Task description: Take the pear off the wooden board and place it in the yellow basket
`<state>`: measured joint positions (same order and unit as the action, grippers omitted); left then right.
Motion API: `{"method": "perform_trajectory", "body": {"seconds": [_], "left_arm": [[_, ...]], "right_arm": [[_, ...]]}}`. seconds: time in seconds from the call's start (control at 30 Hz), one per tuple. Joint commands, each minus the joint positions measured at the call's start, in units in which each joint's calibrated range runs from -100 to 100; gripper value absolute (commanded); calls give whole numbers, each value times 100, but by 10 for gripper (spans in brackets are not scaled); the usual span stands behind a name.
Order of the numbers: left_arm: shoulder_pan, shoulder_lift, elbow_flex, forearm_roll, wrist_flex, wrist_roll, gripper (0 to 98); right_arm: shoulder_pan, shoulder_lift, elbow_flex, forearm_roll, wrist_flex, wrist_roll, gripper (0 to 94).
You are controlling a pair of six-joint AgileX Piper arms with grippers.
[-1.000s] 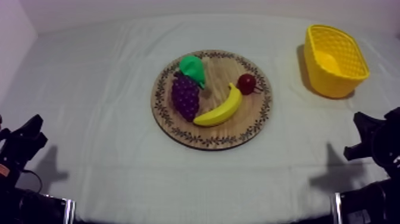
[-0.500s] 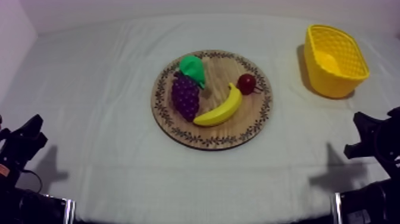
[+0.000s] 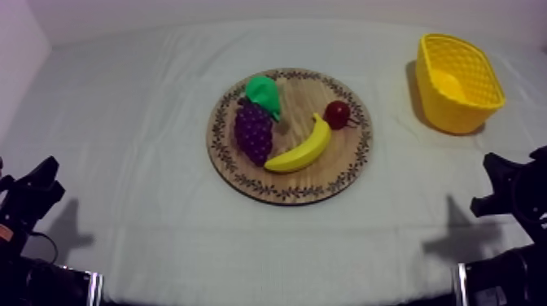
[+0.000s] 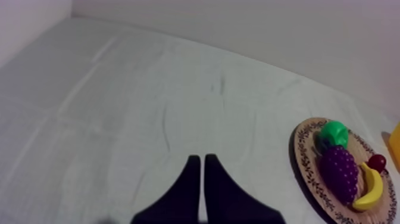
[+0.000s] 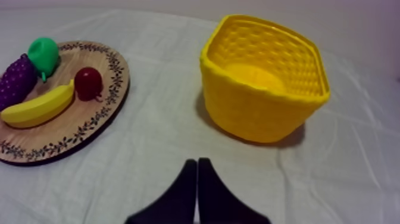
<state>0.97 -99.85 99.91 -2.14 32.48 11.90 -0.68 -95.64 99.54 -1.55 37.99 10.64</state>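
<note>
The green pear (image 3: 263,93) lies at the back left of the round wooden board (image 3: 326,169), touching the purple grapes (image 3: 254,132). A banana (image 3: 299,148) and a small red fruit (image 3: 337,114) share the board. The yellow basket (image 3: 458,73) stands at the far right, upright, with nothing in it. My left gripper (image 3: 45,175) rests low at the left, far from the board. In the left wrist view it (image 4: 199,159) is shut on nothing, with the pear (image 4: 334,133) well off. My right gripper (image 5: 197,161) is shut, pointing at the cloth between the basket (image 5: 262,83) and the board (image 5: 101,125).
Open cloth surrounds the board on all sides. A wall runs behind the table's far edge. In the right wrist view the pear (image 5: 44,53) lies at the board's far side, behind the red fruit (image 5: 88,82) and the banana (image 5: 37,106).
</note>
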Motion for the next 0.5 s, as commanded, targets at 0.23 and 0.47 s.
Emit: {"method": "perform_trajectory", "body": {"seconds": [0.23, 0.47], "left_arm": [[1, 2, -2, 1, 2, -2, 1], [1, 2, -2, 1, 2, 2, 1]], "right_arm": [[-1369, 304, -410, 1058, 913, -1089, 4], [-2294, 1753, -1815, 1857, 1468, -2041, 4]]}}
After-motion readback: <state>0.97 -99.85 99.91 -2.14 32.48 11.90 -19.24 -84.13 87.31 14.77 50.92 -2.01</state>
